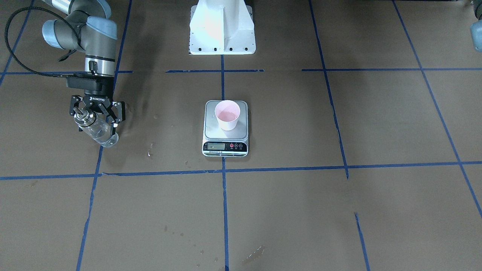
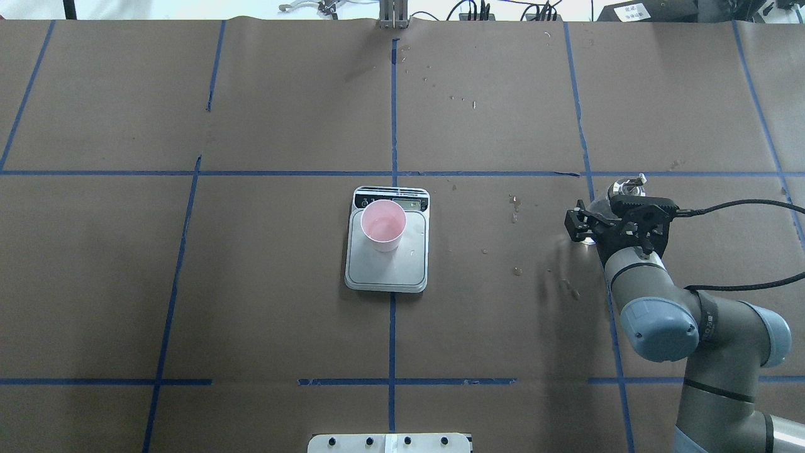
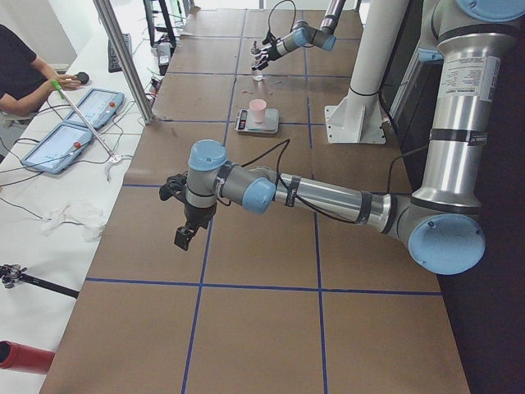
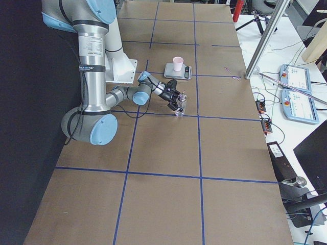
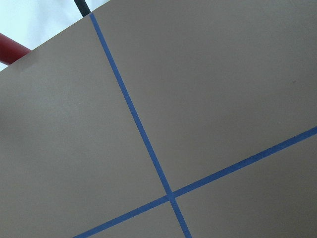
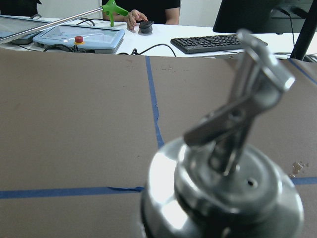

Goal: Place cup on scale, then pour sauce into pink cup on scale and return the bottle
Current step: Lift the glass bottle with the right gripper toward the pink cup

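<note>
Nearest, at the left end of the tabletop (image 3: 262,328), the left pincer (image 3: 182,236) hangs over bare paper, well apart from everything. It shows only from the side, so I cannot tell whether it is spread or pressed together.

Mid-table sits the scale (image 1: 225,136), with the cup (image 1: 227,114) upright on its steel platform, toward the edge near the display. That first step looks done. The cup's pink inside has a faint sheen, but the sauce is too clear to judge whether any is in it.

A few wet spots (image 1: 150,150) lie on the paper between the scale and the far end. There the right pincer (image 1: 97,128) is still open around the bottle (image 1: 101,136) just below its metal cap (image 6: 233,183), with the base at or near the tabletop. The bottle is well apart from the cup, so gripping and lifting it is what comes next, plus the pour if that is not yet made.
</note>
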Robot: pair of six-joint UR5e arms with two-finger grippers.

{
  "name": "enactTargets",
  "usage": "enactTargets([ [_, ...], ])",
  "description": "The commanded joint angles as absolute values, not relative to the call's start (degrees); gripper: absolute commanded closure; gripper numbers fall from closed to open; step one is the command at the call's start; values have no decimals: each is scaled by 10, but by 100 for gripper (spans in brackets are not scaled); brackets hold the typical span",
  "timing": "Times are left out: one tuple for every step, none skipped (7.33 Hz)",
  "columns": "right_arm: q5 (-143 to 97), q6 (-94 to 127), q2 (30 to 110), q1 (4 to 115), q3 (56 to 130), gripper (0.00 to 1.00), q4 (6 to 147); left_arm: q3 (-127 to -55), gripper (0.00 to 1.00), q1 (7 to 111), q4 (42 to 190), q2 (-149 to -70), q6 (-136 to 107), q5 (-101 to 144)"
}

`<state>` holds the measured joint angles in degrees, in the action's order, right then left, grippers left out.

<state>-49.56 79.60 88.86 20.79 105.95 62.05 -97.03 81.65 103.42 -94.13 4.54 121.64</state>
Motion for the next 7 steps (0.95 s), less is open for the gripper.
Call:
enactTargets([
  [-497,798,887,211,1059,99,619,-970,0,817,1034,-941,46,1216],
  [-501,794,886,218,1065,100,616,-970,0,817,1034,-941,45,1216],
  [-517,791,883,231,1082,100,613,-971,0,817,1034,-942,45,1216],
  [-538,774,884,242,1130,100,619,-971,0,817,1034,-942,45,1217],
  [-543,719,886,249,1156,100,618,-971,0,817,1034,-942,45,1217],
  [-541,664,882,244,1170,100,621,-970,0,817,1034,-941,46,1217],
  [-543,641,864,249,1192,100,622,-970,0,817,1034,-941,46,1217],
])
